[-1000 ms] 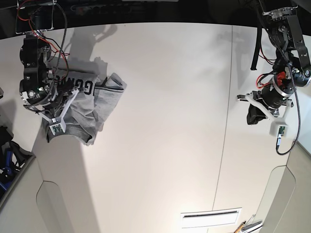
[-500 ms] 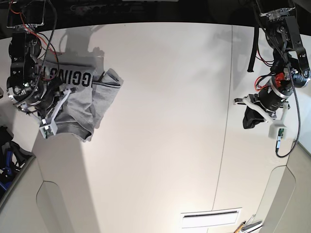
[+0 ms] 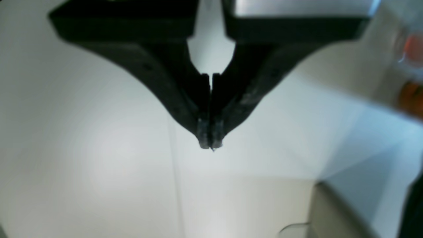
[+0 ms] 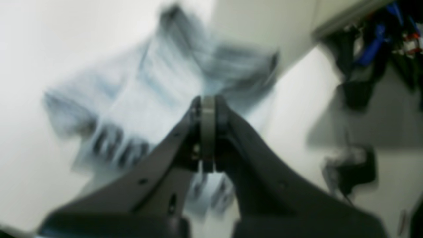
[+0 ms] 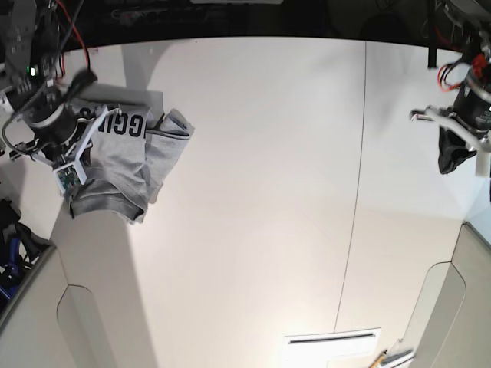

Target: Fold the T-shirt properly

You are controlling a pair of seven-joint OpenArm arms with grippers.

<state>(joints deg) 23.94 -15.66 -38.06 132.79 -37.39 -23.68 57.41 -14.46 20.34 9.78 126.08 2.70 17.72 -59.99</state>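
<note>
Your white surface (image 5: 253, 192) carries the T-shirt (image 5: 126, 172), folded into a grey packet near its far left edge, black lettering partly showing. Your right tool (image 4: 207, 132) hovers above it, tips pressed together, empty. Your left tool (image 3: 209, 140) is likewise pressed together, far from the cloth.

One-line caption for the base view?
Folded light-grey cotton T-shirt lying at table's edge under right gripper; left gripper apart.

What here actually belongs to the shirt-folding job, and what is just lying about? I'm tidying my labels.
Belongs to the job:
the T-shirt, folded at the table's edge
right gripper, shut above it
left gripper, shut, holding nothing

Just lying about:
blue and black clutter off the table
</note>
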